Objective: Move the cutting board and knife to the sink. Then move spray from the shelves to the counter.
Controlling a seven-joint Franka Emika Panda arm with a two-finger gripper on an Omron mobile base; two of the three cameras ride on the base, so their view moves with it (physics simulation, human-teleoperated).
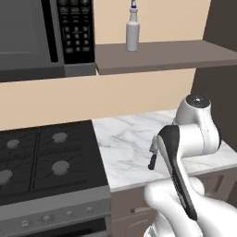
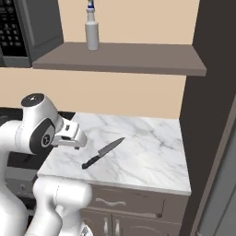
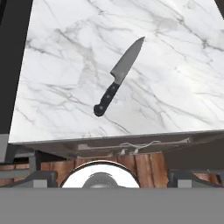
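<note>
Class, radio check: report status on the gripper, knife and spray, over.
Gripper open, holding nothing. Knife flat on the counter, handle toward the front edge. Spray upright on the shelf. Nothing near the knife.

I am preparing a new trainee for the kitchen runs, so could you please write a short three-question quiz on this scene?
1. True or false: the knife lies flat on the counter.
2. Where does the spray stand? A) on the stove; B) on the shelves; C) beside the knife.
3. Fill in: in the left base view, the appliance left of the counter is a ____.

Key
1. True: it lies alone on the marble, black handle toward the front edge.
2. B: upright on the slab, above the counter.
3. Stove, with dark burners; a microwave hangs above it.
</note>
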